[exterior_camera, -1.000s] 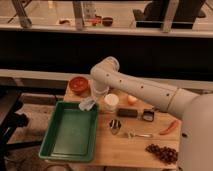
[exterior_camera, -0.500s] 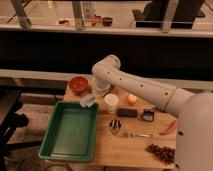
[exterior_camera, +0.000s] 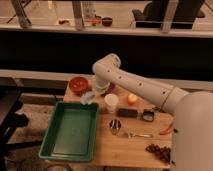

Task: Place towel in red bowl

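Observation:
The red bowl [exterior_camera: 78, 84] sits at the back left corner of the wooden table [exterior_camera: 135, 145]. My gripper [exterior_camera: 95, 92] hangs just right of the bowl, at the end of the white arm [exterior_camera: 135, 85]. A pale towel [exterior_camera: 88, 97] hangs from it, over the far edge of the green tray [exterior_camera: 70, 131] and a little in front of the bowl. The towel is beside the bowl, not in it.
A white cup [exterior_camera: 111, 103] and an orange fruit [exterior_camera: 131, 98] stand right of the gripper. A black bar [exterior_camera: 127, 113], a small black box [exterior_camera: 147, 115], a metal cup [exterior_camera: 115, 125], a spoon [exterior_camera: 137, 134], a red chili [exterior_camera: 166, 130] and grapes [exterior_camera: 159, 151] lie further right.
The gripper with the towel has moved slightly closer to the red bowl.

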`<act>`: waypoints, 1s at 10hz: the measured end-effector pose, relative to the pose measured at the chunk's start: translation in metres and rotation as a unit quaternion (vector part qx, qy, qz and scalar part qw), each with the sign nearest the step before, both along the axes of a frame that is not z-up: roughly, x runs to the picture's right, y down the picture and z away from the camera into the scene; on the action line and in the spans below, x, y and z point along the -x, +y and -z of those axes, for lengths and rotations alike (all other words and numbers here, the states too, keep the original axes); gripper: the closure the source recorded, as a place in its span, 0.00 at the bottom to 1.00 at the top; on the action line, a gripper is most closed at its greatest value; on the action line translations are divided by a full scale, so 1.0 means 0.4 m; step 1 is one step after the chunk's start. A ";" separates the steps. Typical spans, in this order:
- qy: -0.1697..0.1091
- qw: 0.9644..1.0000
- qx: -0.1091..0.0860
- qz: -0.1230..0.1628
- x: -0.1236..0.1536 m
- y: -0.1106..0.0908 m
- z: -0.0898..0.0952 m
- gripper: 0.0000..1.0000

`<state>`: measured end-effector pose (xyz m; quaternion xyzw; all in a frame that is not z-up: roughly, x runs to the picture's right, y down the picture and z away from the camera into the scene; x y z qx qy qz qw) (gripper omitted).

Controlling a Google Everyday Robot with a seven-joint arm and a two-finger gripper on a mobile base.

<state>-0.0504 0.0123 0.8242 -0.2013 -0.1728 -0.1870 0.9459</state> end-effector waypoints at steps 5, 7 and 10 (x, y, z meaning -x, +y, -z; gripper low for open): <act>-0.031 0.999 -0.028 0.017 0.099 -0.001 0.003 1.00; -0.047 0.998 -0.047 0.024 0.156 -0.012 -0.005 1.00; -0.066 0.995 -0.067 0.030 0.208 -0.040 -0.035 1.00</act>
